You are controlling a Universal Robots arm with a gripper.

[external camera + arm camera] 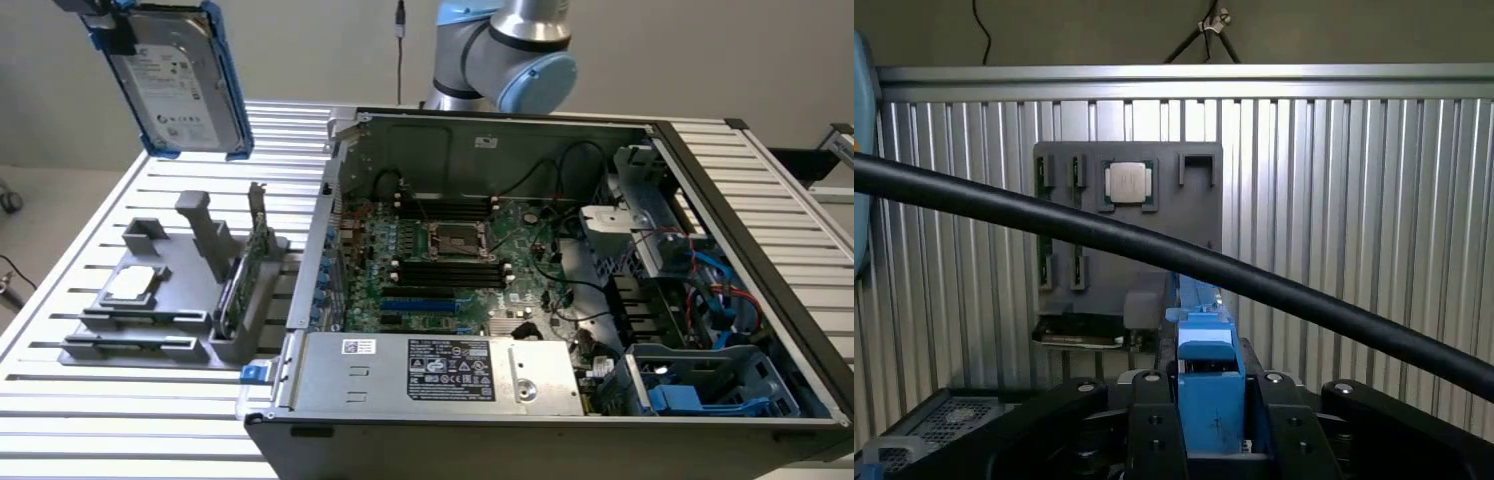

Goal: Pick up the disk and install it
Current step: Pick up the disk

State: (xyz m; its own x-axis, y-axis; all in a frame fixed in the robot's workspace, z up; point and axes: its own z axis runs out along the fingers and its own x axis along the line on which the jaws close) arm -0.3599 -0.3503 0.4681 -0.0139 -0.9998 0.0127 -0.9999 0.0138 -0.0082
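The disk (174, 85), a silver-grey drive with a white label and blue side rails, hangs high in the air at the exterior view's upper left, above the slatted table and clear of the grey holder. My gripper (104, 18) grips its upper end, mostly cut off by the frame edge. In the wrist view, the disk's blue rail (1209, 385) stands edge-on between the two black fingers (1154, 435), which are shut on it; my gripper (1211, 440) looks down on the grey holder below.
The open computer case (747, 170) lies to the exterior view's right, with the motherboard (454, 250), grey power-supply box (441, 372) and blue drive bay (701, 385). A grey holder (154, 325) (1129, 240) carries a square processor chip (134, 285) (1129, 183). A black cable (1104, 235) crosses the wrist view.
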